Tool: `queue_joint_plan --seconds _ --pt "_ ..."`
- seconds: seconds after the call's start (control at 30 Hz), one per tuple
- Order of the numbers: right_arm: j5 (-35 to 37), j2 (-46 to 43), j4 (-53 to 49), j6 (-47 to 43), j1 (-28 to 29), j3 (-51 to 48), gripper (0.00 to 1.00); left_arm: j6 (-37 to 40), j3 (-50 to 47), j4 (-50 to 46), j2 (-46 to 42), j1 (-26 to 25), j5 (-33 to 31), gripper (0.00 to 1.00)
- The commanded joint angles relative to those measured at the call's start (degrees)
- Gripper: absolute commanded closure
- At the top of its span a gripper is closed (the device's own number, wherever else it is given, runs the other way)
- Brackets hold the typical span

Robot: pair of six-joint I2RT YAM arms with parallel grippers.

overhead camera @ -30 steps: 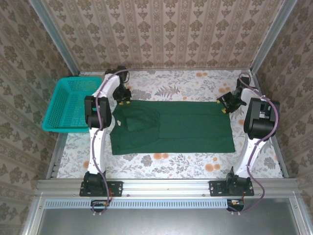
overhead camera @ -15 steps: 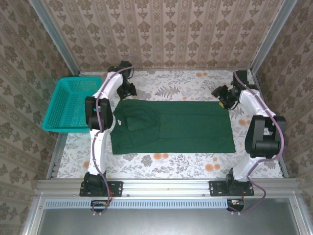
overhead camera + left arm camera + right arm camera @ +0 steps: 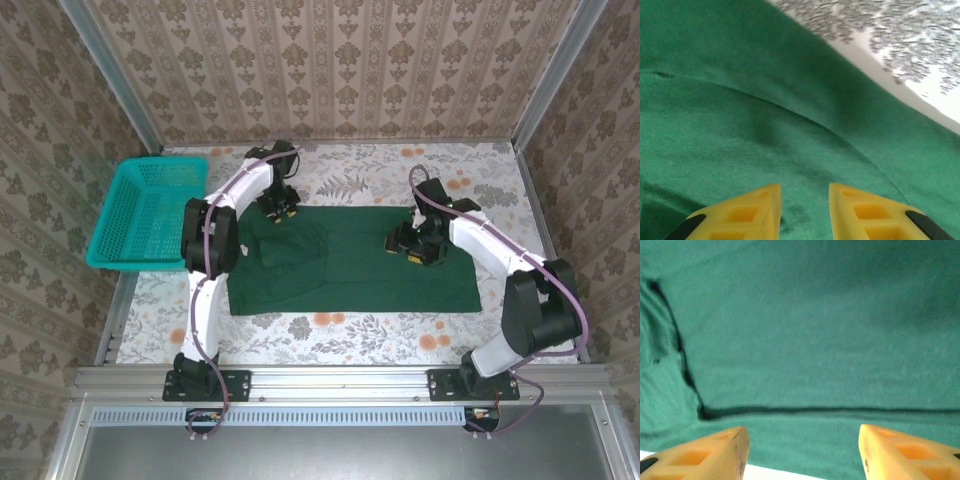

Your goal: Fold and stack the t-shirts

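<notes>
Left gripper [image 3: 279, 210]: narrow gap between the yellow fingers, nothing between them; in the wrist view [image 3: 805, 188] the tips pointed down at green cloth.
Left gripper position: over the far edge of the t-shirt [image 3: 390, 275], toward its left end.
Right gripper [image 3: 424, 257]: fingers stood wide apart, nothing held; its wrist view [image 3: 802, 432] showed bare cloth across the gap.
Right gripper position: over the t-shirt, right of its middle, in its far half.
Contact with cloth: could not be told for either gripper.
T-shirt condition: dark green, spread flat as a long rectangle lying left to right, with a folded-over layer raised on its left part.
T-shirt detail, left wrist: a seam line curved across the cloth [image 3: 765, 125].
T-shirt detail, right wrist: a dark crease ran side to side across the cloth [image 3: 815, 340].
Table cover [image 3: 350, 335]: floral print, showed on all sides of the t-shirt.
Teal mesh basket [image 3: 150, 166]: left of the t-shirt, apart from it.
</notes>
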Motion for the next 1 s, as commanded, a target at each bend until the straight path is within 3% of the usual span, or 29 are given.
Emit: queue_joint_plan --seconds 0.0,0.17,0.27,0.47,0.6,0.73,0.83,0.97 --pt "2.73 -3.89 -8.52 -5.20 1.00 1.20 0.38 -6.36 4.54 -3.83 5.00 0.41 -0.07 0.69" --pt "0.91 -11.14 -7.40 -2.41 0.94 -3.30 0.37 -4.04 22.88 -7.01 18.03 -0.47 3.79 0.67" --pt "1.20 -14.55 -6.23 -0.73 1.09 -6.59 0.37 -3.93 33.00 -2.01 24.06 -0.86 6.87 0.66" --pt "6.64 -16.96 -9.86 -0.15 1.00 -6.64 0.36 -7.53 35.62 30.66 29.20 -1.21 15.97 0.60" --pt "6.44 -18.54 -8.21 4.53 1.38 -7.56 0.36 -11.36 47.83 43.05 36.24 -1.98 18.02 0.49" --pt "4.66 -16.58 -2.22 8.87 4.25 -9.65 0.38 -11.62 46.71 48.24 32.29 -2.29 19.73 0.32" --pt "3.68 -10.92 0.52 11.02 6.87 -8.41 0.43 -6.47 40.81 45.24 24.08 -2.31 22.35 0.20" --pt "4.21 -1.82 3.71 12.16 9.93 -5.51 0.47 2.77 28.18 36.30 9.67 -2.31 19.95 0.15"
